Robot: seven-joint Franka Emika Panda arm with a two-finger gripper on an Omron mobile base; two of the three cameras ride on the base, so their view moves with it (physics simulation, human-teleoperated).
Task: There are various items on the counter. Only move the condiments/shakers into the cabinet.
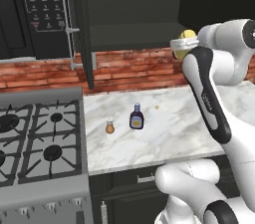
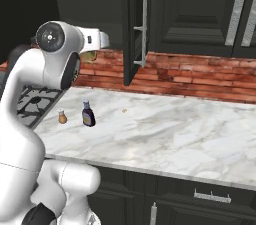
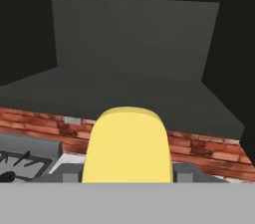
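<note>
My gripper [image 1: 182, 45] is shut on the yellow squeeze bottle [image 3: 127, 146], held up in front of the open cabinet's dark inner shelf [image 3: 124, 88], above the counter [image 1: 169, 133]. The bottle's yellow end [image 1: 188, 35] peeks past the wrist and also shows behind the arm [image 2: 89, 56]. The dark sauce bottle [image 1: 136, 117] with a white label stands upright on the counter, with the small orange-brown shaker [image 1: 110, 127] to its left. Both appear from the other side: sauce bottle [image 2: 88, 114], shaker [image 2: 62, 117].
The cabinet door [image 2: 131, 24] hangs open, edge-on, with a long metal handle. A grey stove [image 1: 35, 138] adjoins the counter's left end, with a black microwave [image 1: 40, 4] above it. A tiny orange speck [image 1: 157, 107] lies near the brick back wall [image 1: 129, 68].
</note>
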